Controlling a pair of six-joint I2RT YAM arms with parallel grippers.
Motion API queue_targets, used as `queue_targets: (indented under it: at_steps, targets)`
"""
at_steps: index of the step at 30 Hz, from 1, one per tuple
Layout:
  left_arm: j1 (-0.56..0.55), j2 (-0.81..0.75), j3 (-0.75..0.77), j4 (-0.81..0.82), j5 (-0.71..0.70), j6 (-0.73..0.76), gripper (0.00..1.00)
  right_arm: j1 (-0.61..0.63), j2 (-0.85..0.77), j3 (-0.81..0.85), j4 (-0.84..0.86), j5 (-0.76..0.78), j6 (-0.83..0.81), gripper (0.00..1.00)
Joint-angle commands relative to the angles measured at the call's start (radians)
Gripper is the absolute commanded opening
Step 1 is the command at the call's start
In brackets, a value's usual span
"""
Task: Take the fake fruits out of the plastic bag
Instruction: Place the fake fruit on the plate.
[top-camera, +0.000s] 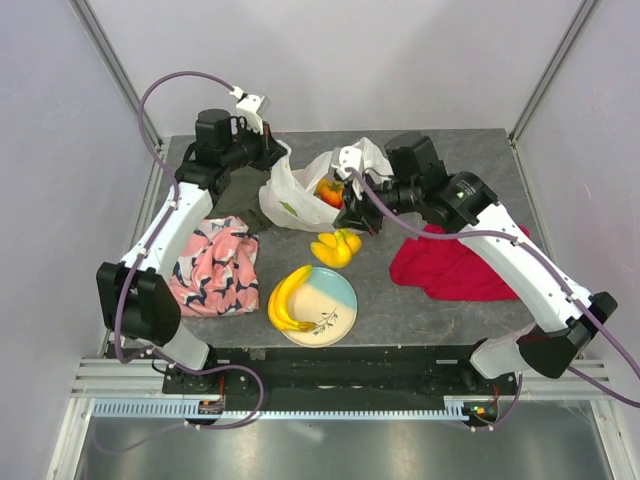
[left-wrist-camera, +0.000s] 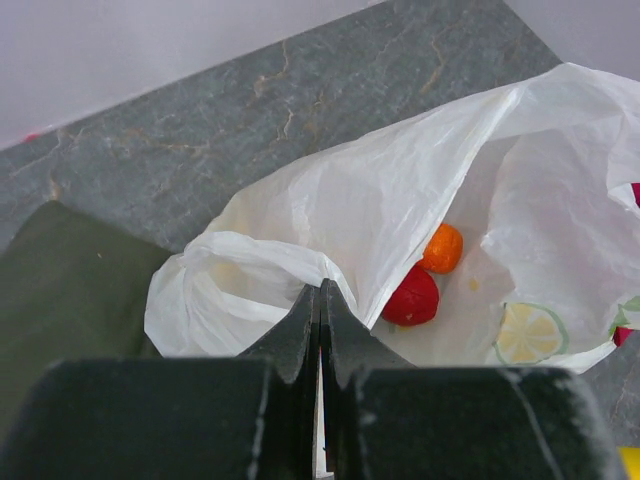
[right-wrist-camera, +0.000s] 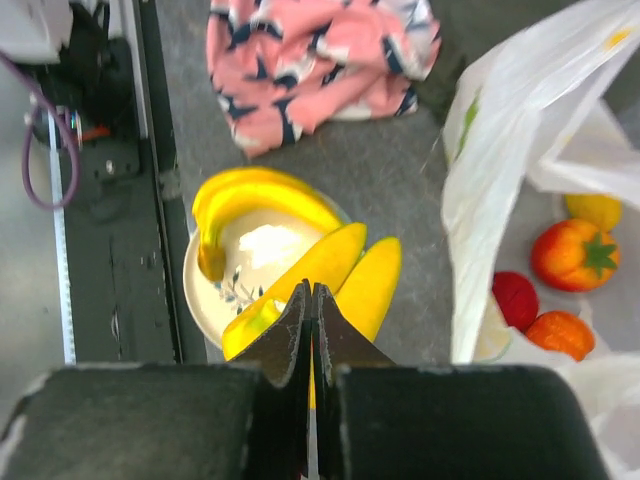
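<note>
On the grey table (top-camera: 450, 300), the plastic bag (top-camera: 290, 195) lay crumpled at the back, its mouth toward the right arm. The plate (top-camera: 338, 310) near the front carried two curved bananas (top-camera: 285, 300). More bananas (top-camera: 335, 248) hung in the air between plate and bag. Inside the bag sat ribbed orange fruits (right-wrist-camera: 573, 253), a red apple (left-wrist-camera: 412, 297) and a small yellow one (right-wrist-camera: 594, 210). The left gripper (left-wrist-camera: 321, 290) pinched the bag's rim. The right gripper (right-wrist-camera: 312, 292) held up the bananas between plate and bag, fingers pressed together on them.

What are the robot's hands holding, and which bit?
The left gripper pinches the plastic bag by a fold of its rim. The right gripper has its jaws shut on the bananas, holding them up.
</note>
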Motion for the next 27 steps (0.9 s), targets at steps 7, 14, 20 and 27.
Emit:
queue_targets:
  at_steps: [7,14,20,27]
  targets:
    - [-0.004,-0.049,0.036,0.025,-0.014,0.007,0.02,0.099,-0.011,-0.291,0.101,0.096,-0.24,0.0]
    - [-0.004,-0.095,-0.007,0.021,0.006,-0.002,0.02,0.166,0.029,-0.389,0.272,0.136,-0.132,0.0]
    - [-0.004,-0.109,-0.037,0.018,0.011,0.001,0.02,0.11,0.012,-0.515,0.361,0.125,0.085,0.0]
    - [-0.004,-0.106,-0.034,0.01,0.031,-0.007,0.02,-0.117,0.092,-0.601,0.412,0.045,0.313,0.4]
